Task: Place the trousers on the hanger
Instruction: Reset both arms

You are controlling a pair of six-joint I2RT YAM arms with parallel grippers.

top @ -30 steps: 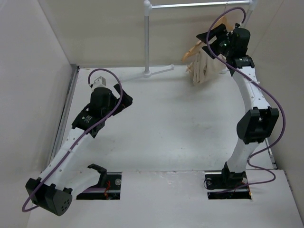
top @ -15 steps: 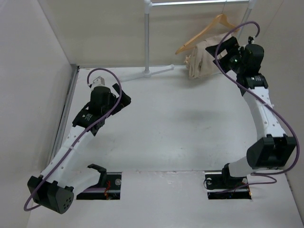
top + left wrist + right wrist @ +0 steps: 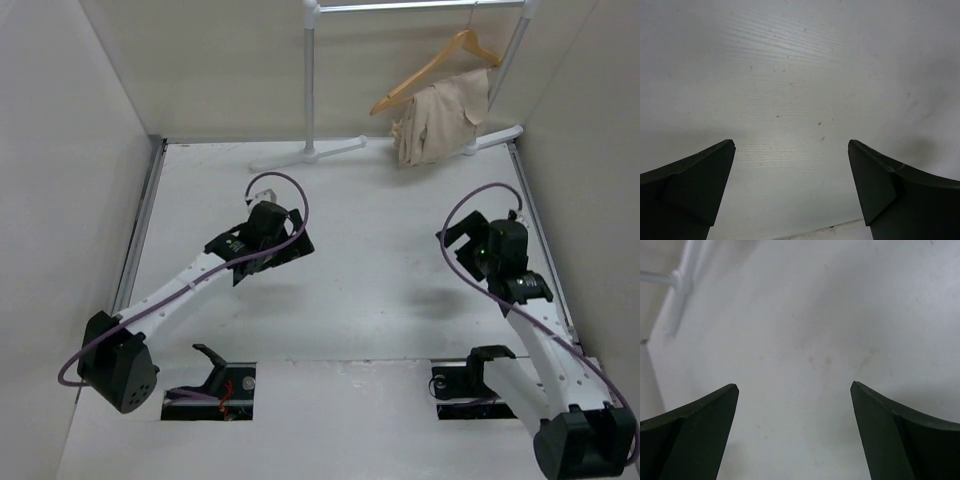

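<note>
**Left arm** (image 3: 172,292) and **right arm** (image 3: 545,338): white tubular links joined by rounded black joint housings. A thin purple cable (image 3: 296,184) runs in loose loops along each arm. **Left gripper** (image 3: 791,145) and **right gripper** (image 3: 795,386): matt black, wedge-shaped fingers (image 3: 695,175) tapering to blunt tips.

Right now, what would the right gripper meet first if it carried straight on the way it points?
Most likely the bare table; the right gripper frames nothing else, and the rack foot sits off-line.
</note>
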